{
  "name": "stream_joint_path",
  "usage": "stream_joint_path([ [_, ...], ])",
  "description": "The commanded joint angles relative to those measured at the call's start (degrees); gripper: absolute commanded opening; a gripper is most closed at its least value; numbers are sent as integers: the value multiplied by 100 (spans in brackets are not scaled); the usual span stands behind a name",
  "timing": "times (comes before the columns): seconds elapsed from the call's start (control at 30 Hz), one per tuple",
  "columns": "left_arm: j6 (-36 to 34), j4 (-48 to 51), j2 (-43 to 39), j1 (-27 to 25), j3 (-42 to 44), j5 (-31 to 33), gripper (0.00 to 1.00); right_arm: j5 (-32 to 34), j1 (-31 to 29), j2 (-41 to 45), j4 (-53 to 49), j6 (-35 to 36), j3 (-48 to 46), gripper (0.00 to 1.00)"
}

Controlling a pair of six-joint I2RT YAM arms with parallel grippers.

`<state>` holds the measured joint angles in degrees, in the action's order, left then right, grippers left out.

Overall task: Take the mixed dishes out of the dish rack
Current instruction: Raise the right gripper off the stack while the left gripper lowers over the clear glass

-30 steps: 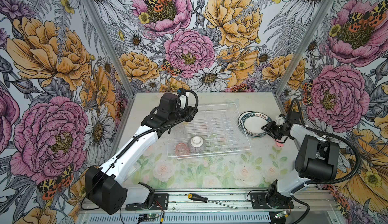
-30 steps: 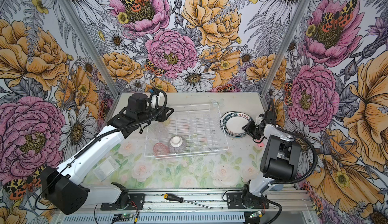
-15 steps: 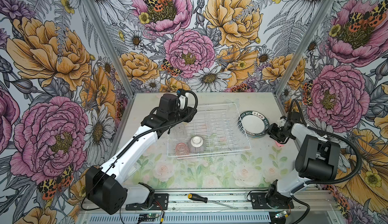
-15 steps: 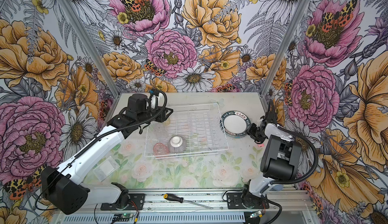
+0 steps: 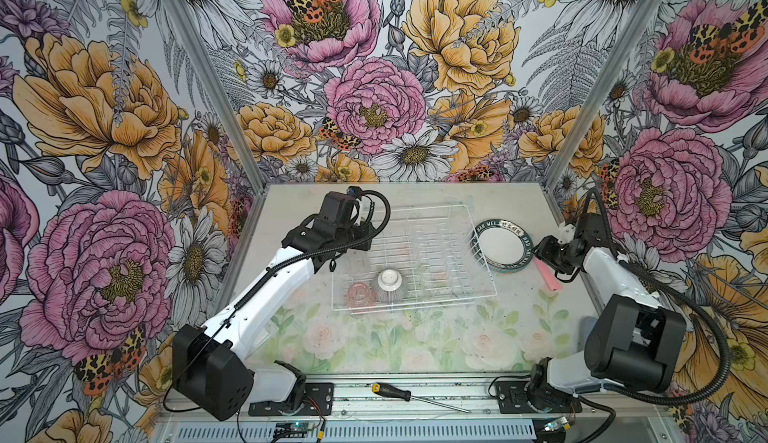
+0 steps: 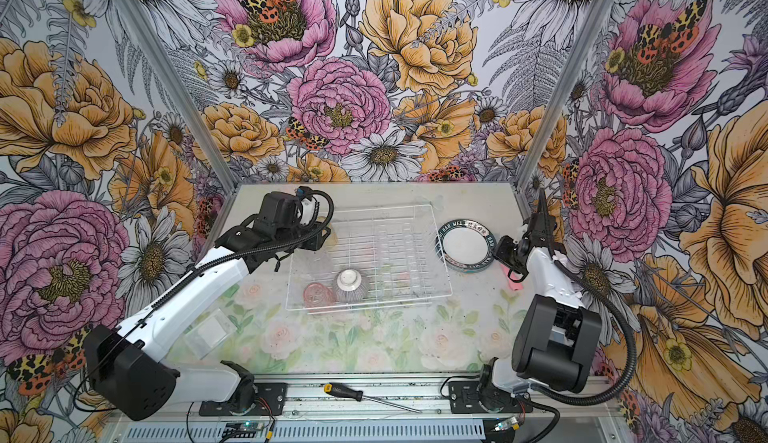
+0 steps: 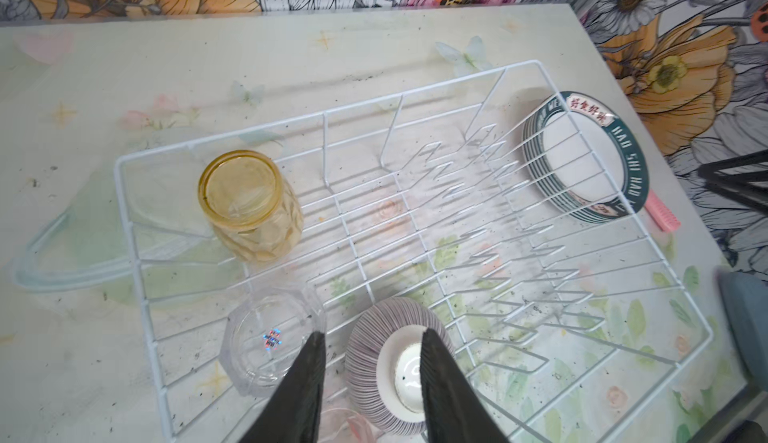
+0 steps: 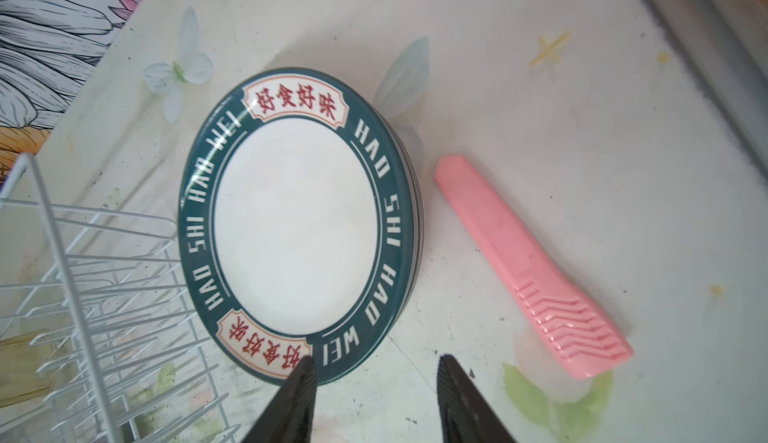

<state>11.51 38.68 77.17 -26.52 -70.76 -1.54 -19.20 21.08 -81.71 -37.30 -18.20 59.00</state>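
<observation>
The left pincer [image 7: 372, 333] is spread and holds nothing. It hangs over the dish rack [image 7: 324, 113], with the upside-down bowl [image 7: 360, 362] and the clear tumbler [image 7: 266, 341] near its tips. I think it should line up over the bowl, drop one tip each side of the white foot [image 7: 399, 358], then squeeze softly. The right pincer [image 8: 377, 358] is spread too, empty, just beside the plates [image 8: 297, 229] on the surface [image 8: 582, 129].
</observation>
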Motion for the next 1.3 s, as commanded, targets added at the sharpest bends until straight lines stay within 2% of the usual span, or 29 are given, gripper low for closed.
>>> stream_joint_path([
  [0.0, 73, 378, 191, 172, 123, 525, 47, 240, -456, 545, -228, 122, 402, 52],
  [0.1, 50, 373, 412, 179, 27, 542, 51, 234, -991, 716, -287, 40, 569, 52],
  [0.2, 25, 86, 443, 183, 72, 555, 42, 166, -1435, 710, -276, -111, 688, 52],
  [0.27, -14, -151, 450, 288, 138, -49, 41, 127, -1695, 659, -276, -164, 765, 52],
  [0.5, 106, -54, 543, 201, 254, -25, 43, 127, -2212, 542, -271, -230, 958, 52],
  [0.6, 186, 96, 446, 26, 363, 398, 54, 121, -2322, 490, -261, -232, 999, 53],
  [0.67, 252, 232, 372, -52, 435, 652, 67, 103, -2370, 455, -261, -246, 1025, 53],
  [0.73, 339, 342, 330, -58, 496, 786, 75, 96, -2413, 417, -266, -249, 1058, 53],
  [0.83, 388, 451, 351, -46, 530, 909, 77, 82, -2469, 370, -260, -244, 1102, 52],
  [0.93, 431, 533, 501, -9, 444, 926, 85, 83, -2490, 363, -254, -230, 1116, 52],
  [1.07, 424, 546, 711, 9, 323, 937, 91, 83, -2505, 388, -260, -220, 1081, 53],
  [1.27, 321, 694, 1020, 99, 139, 937, 92, 104, -2511, 445, -261, -197, 1012, 53],
])
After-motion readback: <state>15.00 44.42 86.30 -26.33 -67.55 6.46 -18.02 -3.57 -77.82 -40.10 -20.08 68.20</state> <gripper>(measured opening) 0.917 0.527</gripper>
